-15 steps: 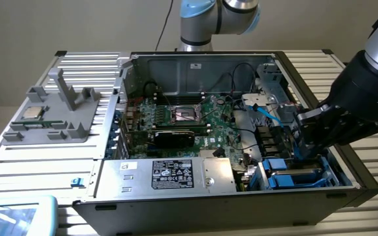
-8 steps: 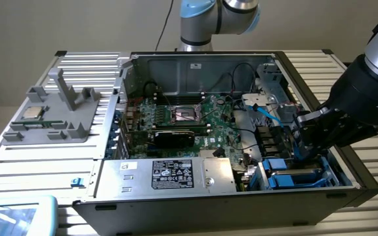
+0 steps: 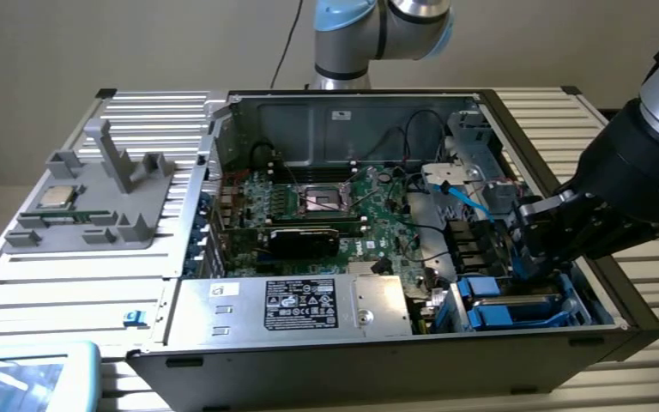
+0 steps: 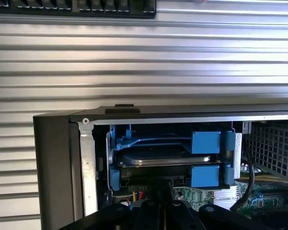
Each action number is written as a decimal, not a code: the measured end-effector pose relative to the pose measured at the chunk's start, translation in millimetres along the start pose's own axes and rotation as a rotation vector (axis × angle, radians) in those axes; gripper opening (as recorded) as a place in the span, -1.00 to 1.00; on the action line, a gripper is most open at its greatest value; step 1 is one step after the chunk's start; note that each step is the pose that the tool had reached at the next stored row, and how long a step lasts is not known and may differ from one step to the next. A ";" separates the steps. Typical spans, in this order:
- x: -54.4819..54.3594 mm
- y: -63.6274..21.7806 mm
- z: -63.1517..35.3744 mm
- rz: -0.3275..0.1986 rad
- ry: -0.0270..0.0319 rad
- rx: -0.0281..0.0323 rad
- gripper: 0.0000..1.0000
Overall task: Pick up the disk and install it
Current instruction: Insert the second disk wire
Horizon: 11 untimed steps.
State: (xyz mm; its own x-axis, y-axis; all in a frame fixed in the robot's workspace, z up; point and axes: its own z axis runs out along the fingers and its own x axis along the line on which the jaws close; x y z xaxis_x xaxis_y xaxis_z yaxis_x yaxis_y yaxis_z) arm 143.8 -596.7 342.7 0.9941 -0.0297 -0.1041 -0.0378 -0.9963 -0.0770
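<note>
gripper [image 3: 532, 257] pressed together with nothing between its fingers, hanging just above the disk [image 4: 165, 155], which sits in its blue bay [image 3: 510, 311] at the case's [image 3: 364, 360] front corner, exterior view's right.

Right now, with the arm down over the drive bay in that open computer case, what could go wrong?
1. The shut fingers hang low among the blue plastic bracket rails of the flat silver-grey metal disk; a sideways slip might bend or crack a rail.
2. A light blue cable and black wires run close to the bay and could snag.
3. The case's dark side wall stands close, leaving little room for correction.
</note>
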 end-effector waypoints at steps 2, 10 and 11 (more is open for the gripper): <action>1.0 0.5 0.0 -0.001 -0.0001 0.0013 -0.79; 3.4 2.4 3.8 -0.002 -0.0013 0.0115 -0.79; 3.5 2.8 4.2 -0.003 -0.0018 0.0140 -0.79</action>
State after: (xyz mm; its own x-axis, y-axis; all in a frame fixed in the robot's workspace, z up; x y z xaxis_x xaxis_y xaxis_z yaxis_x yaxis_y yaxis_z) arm 146.8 -599.2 337.9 0.9940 -0.0270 -0.1056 -0.0367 -0.9952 -0.0912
